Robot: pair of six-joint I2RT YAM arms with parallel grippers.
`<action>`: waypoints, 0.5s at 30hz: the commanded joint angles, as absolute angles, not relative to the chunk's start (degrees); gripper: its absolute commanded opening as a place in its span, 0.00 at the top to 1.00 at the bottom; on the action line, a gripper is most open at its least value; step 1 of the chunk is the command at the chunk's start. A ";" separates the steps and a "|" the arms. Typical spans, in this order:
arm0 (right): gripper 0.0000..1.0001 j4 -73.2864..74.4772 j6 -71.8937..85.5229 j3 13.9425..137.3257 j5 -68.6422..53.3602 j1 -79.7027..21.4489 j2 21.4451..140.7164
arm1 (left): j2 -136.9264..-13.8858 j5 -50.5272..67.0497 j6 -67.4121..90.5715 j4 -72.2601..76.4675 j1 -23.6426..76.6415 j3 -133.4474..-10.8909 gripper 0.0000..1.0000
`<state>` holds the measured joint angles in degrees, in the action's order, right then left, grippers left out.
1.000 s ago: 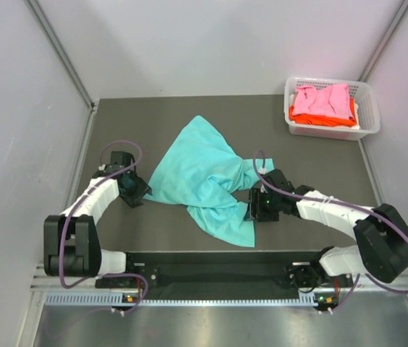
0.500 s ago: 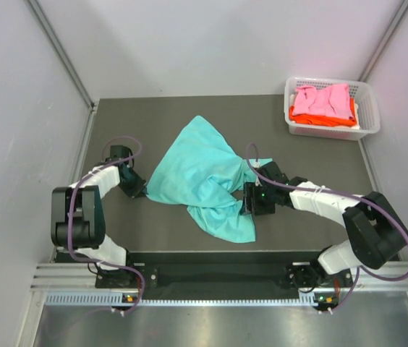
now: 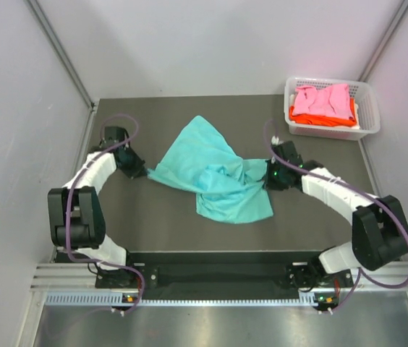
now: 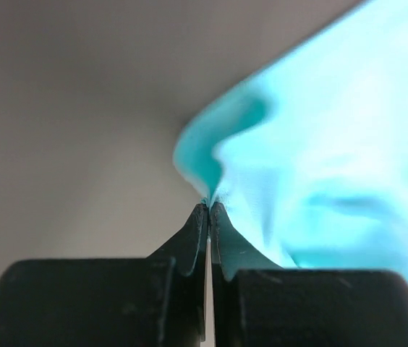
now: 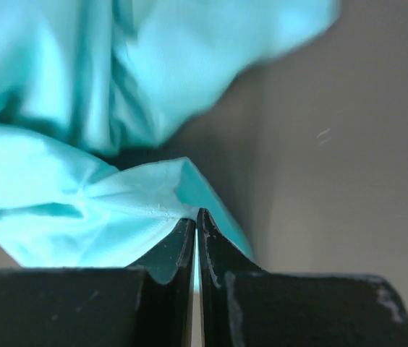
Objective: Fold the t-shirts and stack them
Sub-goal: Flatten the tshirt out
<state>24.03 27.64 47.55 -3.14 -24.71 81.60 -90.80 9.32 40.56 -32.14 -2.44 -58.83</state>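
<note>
1. The teal t-shirt (image 3: pixel 215 177) lies crumpled on the dark table (image 3: pixel 160 116), well to the left of the white basket (image 3: pixel 327 132) and nearer the arm bases than it is.
2. The left gripper (image 3: pixel 140 172) is at the shirt corner farthest from the basket. In the left wrist view its jaws are pressed together, with a fold of the teal cloth (image 4: pixel 334 159) pinched at the tips (image 4: pixel 209 206).
3. The right gripper (image 3: pixel 268 176) is at the shirt edge closest to the basket. In the right wrist view its jaws are also shut tight (image 5: pixel 195 215) on a thin pleat of the teal fabric (image 5: pixel 81 195).
4. A second ago both grippers sat further from the basket's row, closer to the bases, and their jaws were not yet clamped. Since then each has shifted up the table, and the right one has come nearer the basket.
5. The shirt has changed shape. Earlier a long tail trailed down toward the arm bases. Now that tail is drawn up and toward the basket side, so the cloth is stretched in a band between the two grippers, with a shorter lobe below it.
6. The upper point of the shirt, level with the basket's near wall, is about where it was.
7. The pink t-shirt (image 3: pixel 321 100) is in the basket on top of the orange t-shirt (image 3: pixel 320 117), unmoved.
</note>
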 commanded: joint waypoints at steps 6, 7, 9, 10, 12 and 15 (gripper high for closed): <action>1.00 34.71 16.37 78.19 20.37 -20.65 71.72 | -88.85 20.54 48.33 -29.18 -0.18 -89.00 1.00; 1.00 35.41 15.56 83.62 21.26 -20.65 70.41 | -90.16 21.61 48.69 -29.09 -0.18 -96.43 1.00; 1.00 35.60 12.68 88.22 21.01 -20.65 68.56 | -91.66 23.20 48.60 -30.49 -0.26 -104.29 1.00; 1.00 35.60 11.87 91.98 20.22 -20.74 66.81 | -92.71 24.16 48.34 -32.15 -0.18 -107.98 1.00; 1.00 35.59 9.76 95.69 17.07 -21.00 64.35 | -93.25 25.13 47.20 -32.69 -0.18 -115.73 1.00; 1.00 35.59 8.70 95.19 11.02 -22.15 60.66 | -90.46 25.93 45.27 -33.40 -0.26 -117.78 1.00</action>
<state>32.69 12.67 94.02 14.83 -21.41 64.07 -92.66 23.53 46.76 -31.79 0.05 -115.85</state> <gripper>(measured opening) 0.007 0.018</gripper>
